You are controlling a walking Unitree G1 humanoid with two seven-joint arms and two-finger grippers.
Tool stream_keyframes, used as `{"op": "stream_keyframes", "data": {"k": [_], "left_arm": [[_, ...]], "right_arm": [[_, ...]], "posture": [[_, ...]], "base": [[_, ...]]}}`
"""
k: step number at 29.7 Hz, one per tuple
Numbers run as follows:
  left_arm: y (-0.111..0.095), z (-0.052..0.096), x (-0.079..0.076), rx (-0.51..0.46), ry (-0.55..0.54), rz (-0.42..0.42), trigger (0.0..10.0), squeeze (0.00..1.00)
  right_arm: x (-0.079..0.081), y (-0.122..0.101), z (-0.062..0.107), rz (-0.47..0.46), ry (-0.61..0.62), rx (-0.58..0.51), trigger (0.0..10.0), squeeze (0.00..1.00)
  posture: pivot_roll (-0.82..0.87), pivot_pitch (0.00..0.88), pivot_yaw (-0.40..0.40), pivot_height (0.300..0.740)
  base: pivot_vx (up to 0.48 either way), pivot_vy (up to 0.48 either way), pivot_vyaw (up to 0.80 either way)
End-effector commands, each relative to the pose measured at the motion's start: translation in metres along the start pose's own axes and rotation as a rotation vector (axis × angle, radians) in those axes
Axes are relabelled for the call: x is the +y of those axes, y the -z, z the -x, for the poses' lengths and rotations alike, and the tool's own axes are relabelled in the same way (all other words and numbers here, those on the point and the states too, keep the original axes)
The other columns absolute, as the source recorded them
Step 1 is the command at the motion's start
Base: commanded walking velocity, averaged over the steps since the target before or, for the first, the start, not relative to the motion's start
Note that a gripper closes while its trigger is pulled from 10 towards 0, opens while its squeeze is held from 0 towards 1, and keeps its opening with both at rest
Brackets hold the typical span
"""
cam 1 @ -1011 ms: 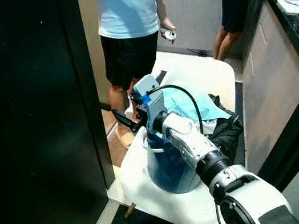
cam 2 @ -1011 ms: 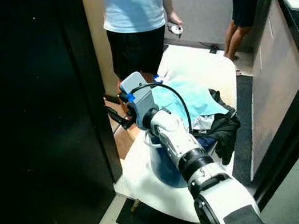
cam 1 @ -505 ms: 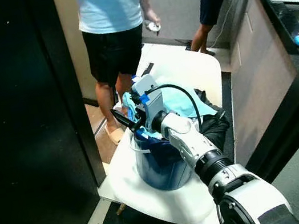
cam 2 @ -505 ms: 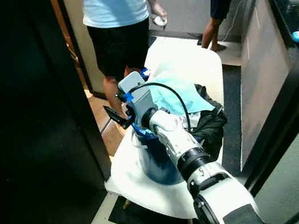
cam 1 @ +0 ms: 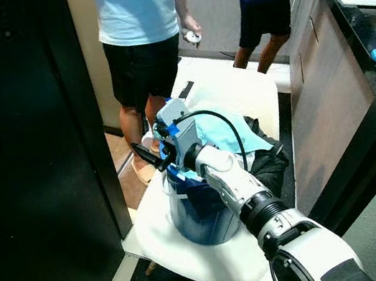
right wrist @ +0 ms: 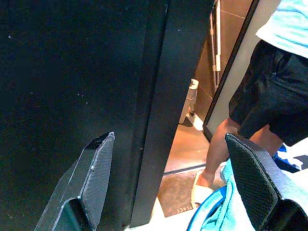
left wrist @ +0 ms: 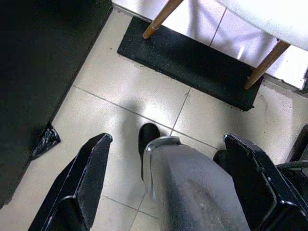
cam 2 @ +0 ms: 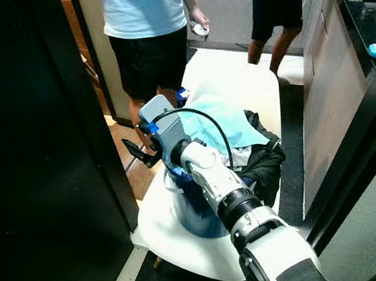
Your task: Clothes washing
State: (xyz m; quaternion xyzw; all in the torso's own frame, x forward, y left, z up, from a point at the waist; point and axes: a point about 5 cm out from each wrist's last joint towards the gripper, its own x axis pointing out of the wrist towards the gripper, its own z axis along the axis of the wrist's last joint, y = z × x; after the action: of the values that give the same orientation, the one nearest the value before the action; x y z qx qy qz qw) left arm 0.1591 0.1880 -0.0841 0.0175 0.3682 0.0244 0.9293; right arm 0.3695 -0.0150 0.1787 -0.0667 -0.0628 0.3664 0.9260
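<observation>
Left eye view gives us our right claw (cam 1: 148, 156) a little further out to our left than it was a second ago, past the rim of the blue basket (cam 1: 200, 215) on the white chair (cam 1: 238, 95); the whole picture has shifted too, so we have moved as well. We judge the right claw is moving away from the laundry, not yet gripping any. Right wrist view shows the claw's fingers (right wrist: 91, 178) spread wide with nothing between them, pointing at the dark door beside a person's legs. The light blue cloth (cam 1: 220, 135) heaped on the basket lies just behind and beside the claw, apart from it. Our left claw (left wrist: 168, 187) hangs wide open over the floor tiles.
</observation>
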Motion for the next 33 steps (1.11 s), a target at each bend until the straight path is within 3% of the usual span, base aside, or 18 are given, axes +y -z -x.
{"op": "stream_keyframes", "data": {"k": [1, 12, 33], "left_arm": [[0.005, 0.002, -0.004, 0.018, 0.011, 0.002, 10.0, 0.00], [0.006, 0.002, -0.003, 0.017, 0.018, -0.005, 10.0, 0.00], [0.007, 0.003, -0.006, 0.021, 0.028, 0.008, 10.0, 0.00]], "right_arm": [[0.002, -0.003, -0.002, 0.015, -0.007, 0.001, 10.0, 0.00], [0.015, -0.003, -0.005, 0.021, -0.041, -0.005, 10.0, 0.00], [0.016, -0.001, -0.006, 0.028, -0.058, 0.009, 10.0, 0.00]], "posture": [[0.19, 0.000, -0.100, 0.740], [0.19, 0.000, -0.097, 0.740], [0.20, 0.000, -0.108, 0.740]], "base": [[0.304, 0.000, 0.00], [0.302, 0.000, 0.00], [0.450, 0.000, 0.00]]}}
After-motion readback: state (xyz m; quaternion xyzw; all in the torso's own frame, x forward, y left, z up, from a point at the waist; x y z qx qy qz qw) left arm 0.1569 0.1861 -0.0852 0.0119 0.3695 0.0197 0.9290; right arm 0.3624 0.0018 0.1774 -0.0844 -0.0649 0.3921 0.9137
